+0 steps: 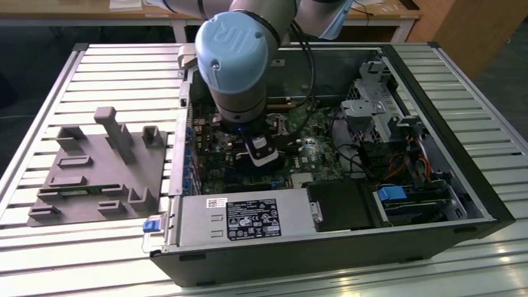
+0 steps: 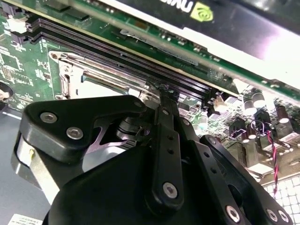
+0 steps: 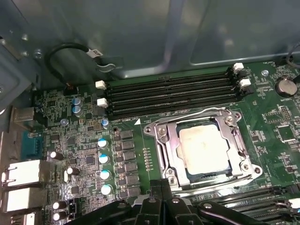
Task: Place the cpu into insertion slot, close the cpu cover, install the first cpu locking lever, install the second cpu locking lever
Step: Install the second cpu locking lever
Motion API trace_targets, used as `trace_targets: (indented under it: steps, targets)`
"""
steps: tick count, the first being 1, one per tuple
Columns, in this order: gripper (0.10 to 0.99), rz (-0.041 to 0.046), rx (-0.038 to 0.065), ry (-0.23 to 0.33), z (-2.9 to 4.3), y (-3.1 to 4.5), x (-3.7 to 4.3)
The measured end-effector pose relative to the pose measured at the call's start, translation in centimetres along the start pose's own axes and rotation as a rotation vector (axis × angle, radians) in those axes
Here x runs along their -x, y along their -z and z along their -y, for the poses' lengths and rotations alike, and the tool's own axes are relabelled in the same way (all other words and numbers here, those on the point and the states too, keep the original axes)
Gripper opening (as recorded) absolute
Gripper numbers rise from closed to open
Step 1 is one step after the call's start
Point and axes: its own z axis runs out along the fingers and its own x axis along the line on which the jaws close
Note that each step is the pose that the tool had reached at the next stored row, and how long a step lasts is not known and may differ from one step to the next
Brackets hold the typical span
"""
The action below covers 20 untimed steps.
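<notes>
In the first wrist view the cpu (image 3: pixel 205 145) lies flat in the insertion slot (image 3: pixel 184 168), its pale metal top showing through the cut-out. The silvery cpu cover (image 3: pixel 169 149) lies down around it. Thin wire levers (image 3: pixel 187 118) run along the socket's edges; whether they are latched I cannot tell. My gripper (image 3: pixel 161 190) hangs just off one edge of the socket with its black fingers together. In the second wrist view the gripper (image 2: pixel 161 91) tips meet right at the cover (image 2: pixel 105 77) edge. In the exterior view the gripper (image 1: pixel 262 156) reaches down into the open computer case (image 1: pixel 429 74).
Long black memory slots (image 3: pixel 171 93) lie beside the socket. A graphics card (image 2: pixel 201 28) stands close on the other side. A power supply (image 1: pixel 239 216) and drive cage (image 1: pixel 371 111) crowd the case. A grey fixture block (image 1: pixel 99 167) sits on the slatted table at the exterior view's left.
</notes>
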Motion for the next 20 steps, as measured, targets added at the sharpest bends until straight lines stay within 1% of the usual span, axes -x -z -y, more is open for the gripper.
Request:
trace_targets:
  steps: [3, 7, 8, 11, 20]
  targets:
    - [0.102, 0.0011, -0.007, 0.001, 0.02, -0.02, -0.08]
    - [0.102, 0.0054, -0.03, 0.003, 0.01, -0.04, -0.12]
    - [0.102, 0.0057, -0.032, 0.004, 0.03, -0.05, -0.13]
    - [0.102, 0.0058, -0.035, 0.005, 0.05, -0.05, -0.15]
    - [0.102, 0.006, -0.037, 0.005, -0.01, -0.02, -0.16]
